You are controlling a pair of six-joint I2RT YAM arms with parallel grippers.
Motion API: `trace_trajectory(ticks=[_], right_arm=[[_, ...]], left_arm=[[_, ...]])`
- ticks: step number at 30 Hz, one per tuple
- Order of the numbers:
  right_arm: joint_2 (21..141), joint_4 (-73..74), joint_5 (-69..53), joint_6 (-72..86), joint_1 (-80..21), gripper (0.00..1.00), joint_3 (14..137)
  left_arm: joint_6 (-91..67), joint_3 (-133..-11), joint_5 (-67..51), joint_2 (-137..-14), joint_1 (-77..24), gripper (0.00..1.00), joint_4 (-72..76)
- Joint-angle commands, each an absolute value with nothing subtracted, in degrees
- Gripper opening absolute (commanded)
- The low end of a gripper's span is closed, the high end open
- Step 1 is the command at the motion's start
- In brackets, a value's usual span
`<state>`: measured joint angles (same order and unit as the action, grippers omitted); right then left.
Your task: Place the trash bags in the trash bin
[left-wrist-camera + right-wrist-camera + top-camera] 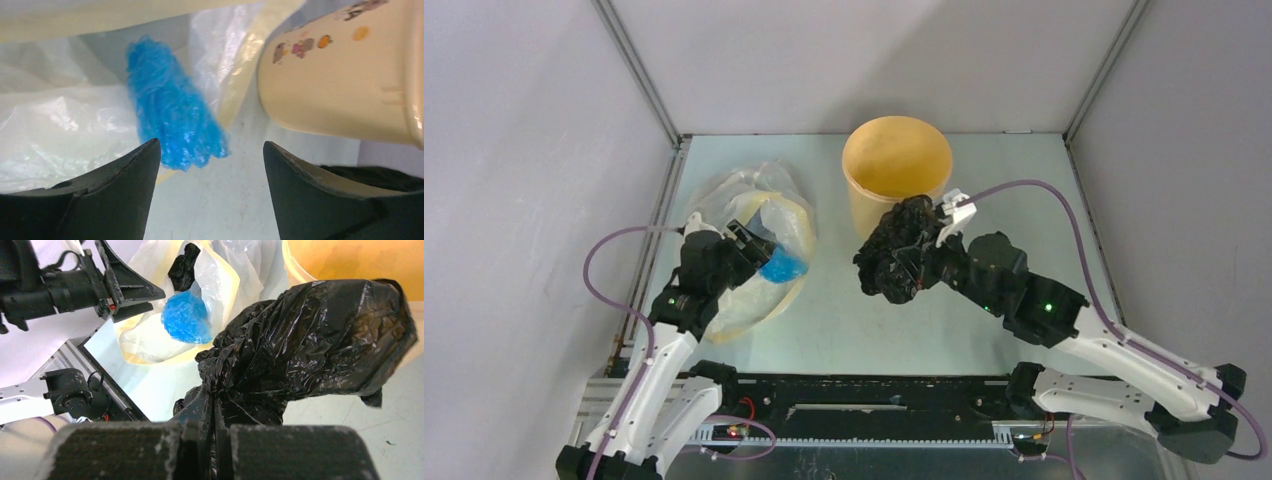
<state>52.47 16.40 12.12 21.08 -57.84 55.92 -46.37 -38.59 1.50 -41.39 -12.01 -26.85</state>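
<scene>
The yellow-orange trash bin [896, 160] stands at the back middle of the table; its rim also shows in the right wrist view [350, 260] and its pale outer wall in the left wrist view [345, 75]. My right gripper [912, 262] is shut on the crumpled black trash bag [894, 250], held off the table just in front of the bin; in the right wrist view the bag [310, 345] bulges out from the closed right gripper [215, 405]. My left gripper [746, 243] is open and empty in the left wrist view [212, 165], over the clear bag.
A clear translucent bag [754, 245] with a pale-yellow band and a blue lump [782, 266] lies at the left. The blue lump [170, 120] sits just ahead of my left fingers. Grey walls enclose the table on three sides.
</scene>
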Motion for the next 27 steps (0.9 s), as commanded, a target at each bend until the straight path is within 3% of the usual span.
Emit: trace_trajectory(ticks=[1,7,10,12,15,17,23,27], right_arm=[[48.21,19.98,14.21,21.97,-57.74,0.00,54.61],[46.52,21.16,14.85,21.97,-57.77,0.00,53.34],[46.36,21.75,14.85,22.13,-57.75,0.00,53.22],[46.18,22.16,14.93,22.10,-57.74,0.00,53.24],[45.44,22.93,15.41,22.06,-57.74,0.00,53.26],[44.91,23.56,15.87,22.06,-57.74,0.00,53.22],[43.57,25.12,16.56,21.98,-57.74,0.00,52.86],[42.92,25.97,17.20,21.81,-57.66,0.00,52.90]], left_arm=[[-53.78,-36.39,8.52,-41.04,-12.22,0.83,-25.02],[-56.18,-32.50,10.18,-43.79,-12.28,0.82,-21.93],[-57.23,-30.15,8.60,-46.21,-12.24,0.71,-16.48],[-57.82,-29.06,8.19,-48.09,-12.22,0.56,-13.13],[-56.47,-30.14,11.28,-50.74,-12.22,0.16,-11.42],[-55.88,-31.21,15.89,-51.78,-12.23,0.01,-11.95],[-54.88,-34.65,31.90,-57.10,-12.09,0.00,-10.41],[-53.22,-37.27,35.92,-63.05,-12.17,0.00,-5.59]])
